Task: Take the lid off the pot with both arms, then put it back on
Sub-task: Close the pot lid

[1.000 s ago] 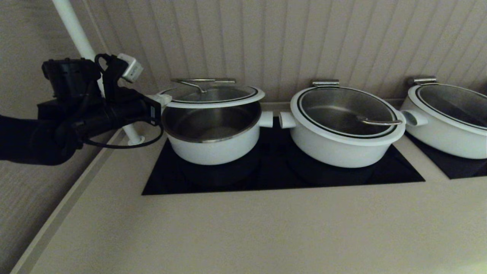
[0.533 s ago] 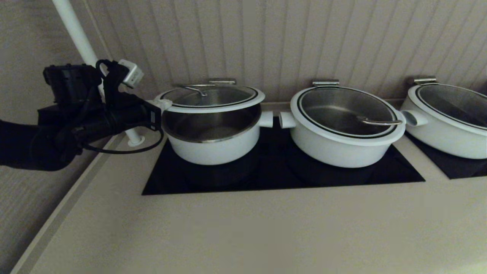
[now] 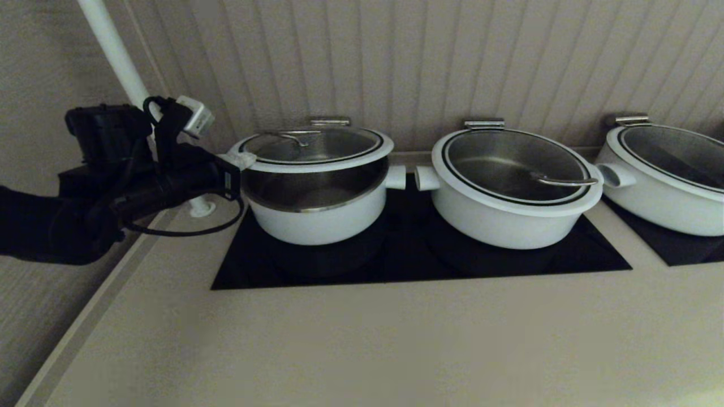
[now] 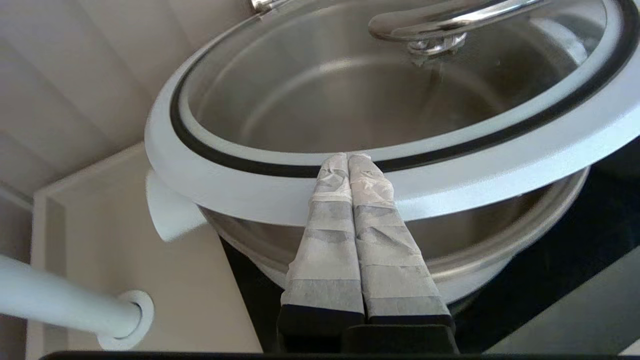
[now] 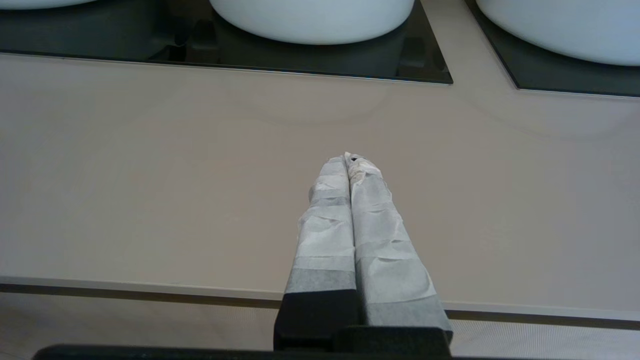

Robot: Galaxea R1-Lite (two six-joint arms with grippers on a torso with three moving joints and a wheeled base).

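The lid [image 3: 317,165] hangs tilted over the pot [image 3: 317,223], its front and left side raised, its back edge near the steel bracket at the wall. My left gripper [image 3: 240,160] is shut, with its taped fingertips lying against the lid's white rim at the left side. In the left wrist view the gripper [image 4: 347,157] reaches to the dark ring of the lid [image 4: 475,170], with the open pot [image 4: 500,240] below. My right gripper [image 5: 348,159] is shut and empty, low over the counter's front part, out of the head view.
Two wider white pots [image 3: 509,220] [image 3: 667,198] with lids stand to the right on black cooktops [image 3: 407,265]. A white pole [image 3: 121,62] rises behind my left arm. The panelled wall is close behind the pots. Beige counter [image 3: 367,345] lies in front.
The lid has come down toward the pot, its raised side lower than before. My left gripper has gone down with it.
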